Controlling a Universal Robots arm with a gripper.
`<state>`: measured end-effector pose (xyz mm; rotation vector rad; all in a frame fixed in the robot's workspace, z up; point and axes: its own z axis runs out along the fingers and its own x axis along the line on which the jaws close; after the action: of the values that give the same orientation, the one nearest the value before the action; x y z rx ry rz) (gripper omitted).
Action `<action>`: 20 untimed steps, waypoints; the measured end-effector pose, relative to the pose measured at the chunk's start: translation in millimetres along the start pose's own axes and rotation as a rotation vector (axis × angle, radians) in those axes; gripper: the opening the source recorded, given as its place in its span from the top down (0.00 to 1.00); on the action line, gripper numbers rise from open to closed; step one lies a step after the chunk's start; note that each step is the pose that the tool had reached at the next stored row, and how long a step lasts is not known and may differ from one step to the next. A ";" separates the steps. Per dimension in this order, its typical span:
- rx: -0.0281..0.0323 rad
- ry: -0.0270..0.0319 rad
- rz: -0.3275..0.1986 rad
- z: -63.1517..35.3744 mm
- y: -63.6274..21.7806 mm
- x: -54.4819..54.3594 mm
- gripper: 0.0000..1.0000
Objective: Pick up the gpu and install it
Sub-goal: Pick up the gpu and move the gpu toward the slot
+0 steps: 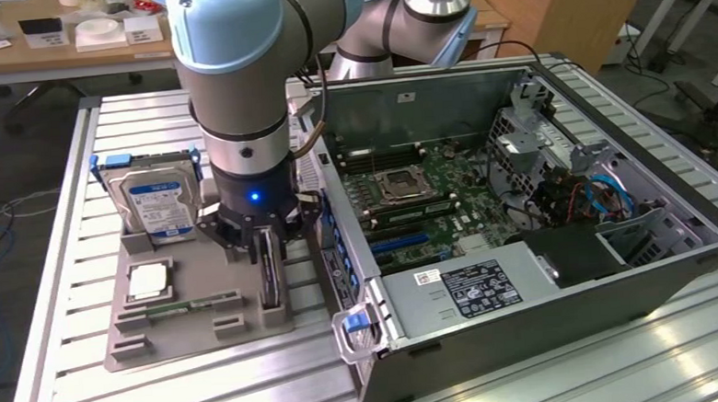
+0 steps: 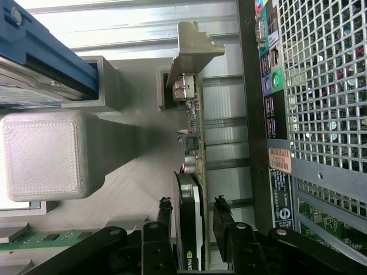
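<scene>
Straddling the gpu (image 2: pixel 194 123), your gripper (image 2: pixel 192 201) stands partly open, one finger (image 2: pixel 164 212) to each face, apparently just clear of both. The tray (image 1: pixel 182 344) holds the card on edge in a slot so its flat sides take the fingers; the open case (image 1: pixel 513 320) lies just beside.

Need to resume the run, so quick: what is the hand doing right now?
The hand is open, straddling the gpu, which stands on edge in the gray holder; not clamped on it.
</scene>
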<state>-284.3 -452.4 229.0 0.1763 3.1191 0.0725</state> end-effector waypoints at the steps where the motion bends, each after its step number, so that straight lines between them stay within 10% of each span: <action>1: 0.0000 0.0000 0.000 0.0 0.0 0.0 0.57; 20: 0.0000 0.0001 -0.001 0.0 0.0 0.0 0.73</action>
<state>-284.3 -452.4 229.0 0.1751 3.1192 0.0725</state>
